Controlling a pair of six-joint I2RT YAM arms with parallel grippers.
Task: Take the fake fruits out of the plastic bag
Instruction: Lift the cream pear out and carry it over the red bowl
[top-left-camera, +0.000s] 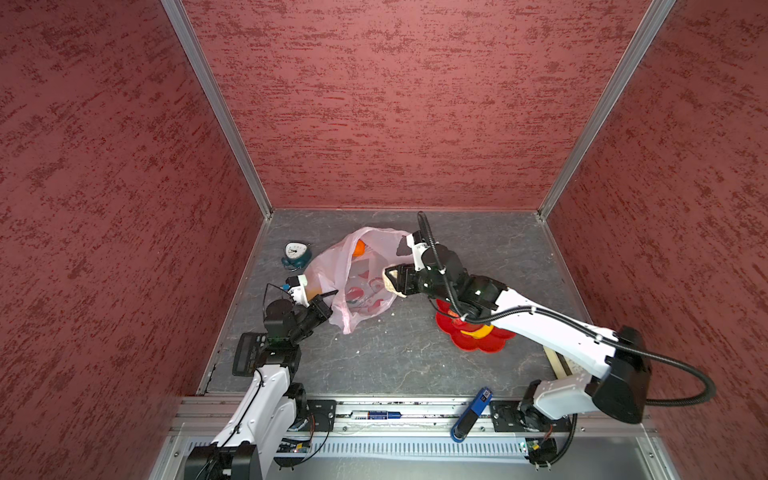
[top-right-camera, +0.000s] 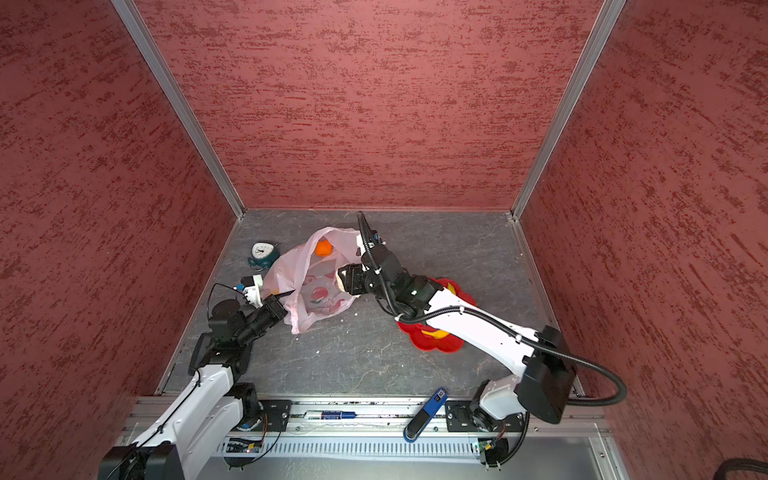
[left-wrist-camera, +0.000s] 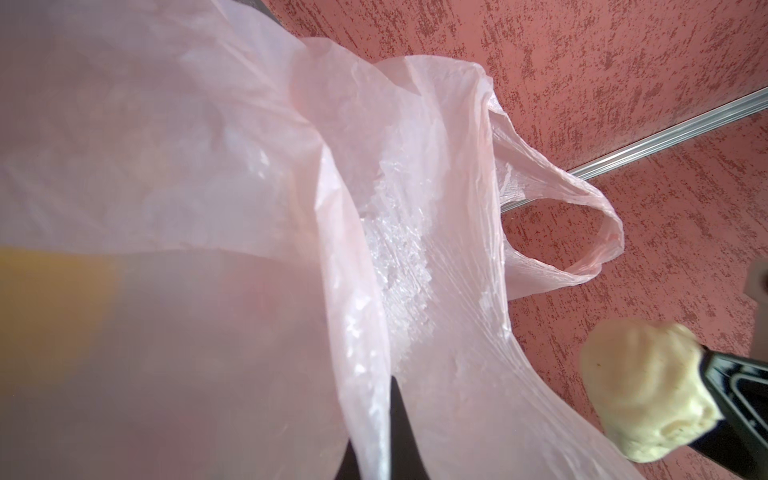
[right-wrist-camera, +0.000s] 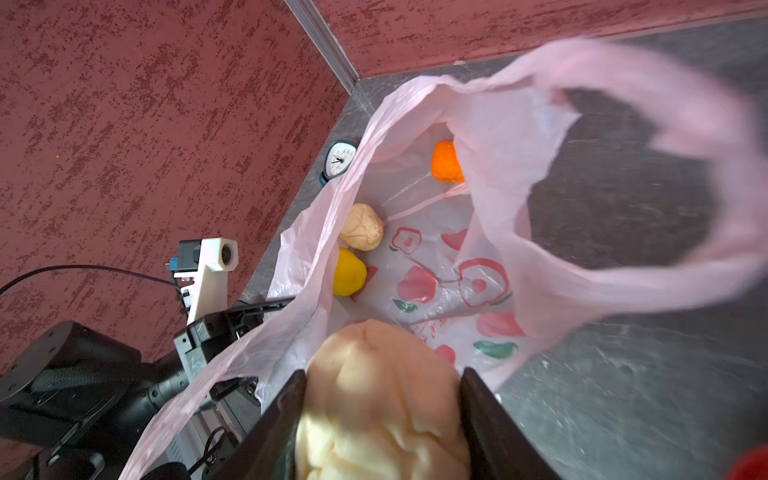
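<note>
Left gripper (top-left-camera: 323, 296) at eight o'clock of the plastic bag (top-left-camera: 338, 270), jaws pinched fully shut on its rim. Inside the bag, orange (top-left-camera: 359, 248) at twelve o'clock, lemon (right-wrist-camera: 348, 277) and cream lump (right-wrist-camera: 362, 227) nearer the left gripper. At three o'clock, right gripper (top-left-camera: 392, 282) with jaws half apart, clamped on a second cream lump (left-wrist-camera: 640, 390) just over the bag's mouth; red plate (top-left-camera: 482, 345) at four o'clock
</note>
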